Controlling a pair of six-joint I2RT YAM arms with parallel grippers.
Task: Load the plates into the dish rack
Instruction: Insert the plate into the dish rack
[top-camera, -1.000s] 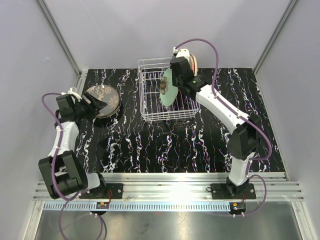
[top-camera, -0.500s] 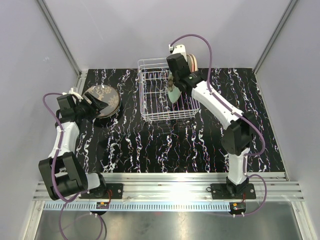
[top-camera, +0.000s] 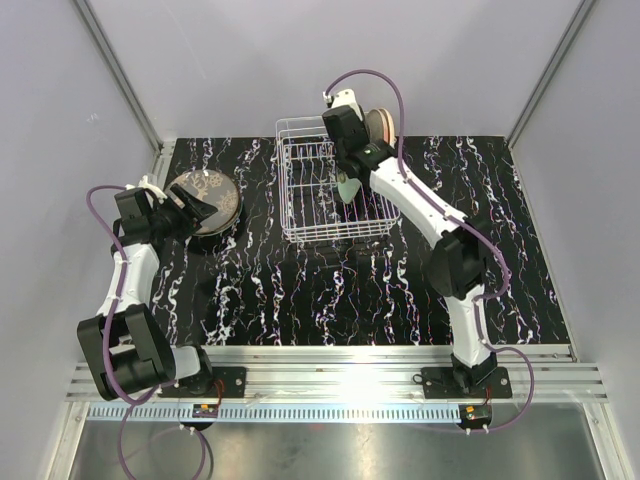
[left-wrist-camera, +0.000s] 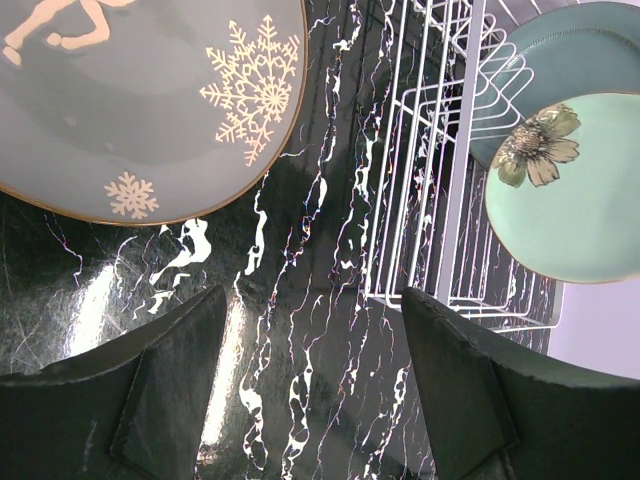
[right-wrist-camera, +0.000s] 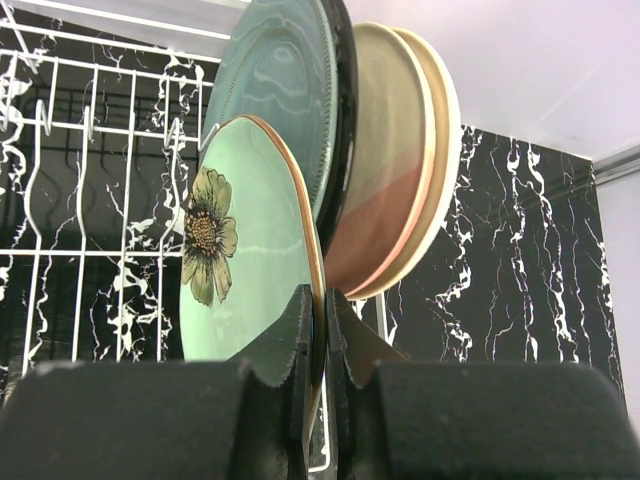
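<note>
Right gripper pinched shut on mint plate rim, plate upright at dish rack right end, face parallel to standing plates just right of it.

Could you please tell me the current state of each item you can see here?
Mint plate, upright on edge, rim pinched by the right jaws.
Teal plate, upright, just behind the mint plate.
Peach plates, upright, behind the teal plate.
Grey plate, flat, face up, left of the rack.
Rack, upright, plates only at its right end.
Left jaws, open, holding nothing.
Right jaws, shut on the mint plate.
</note>
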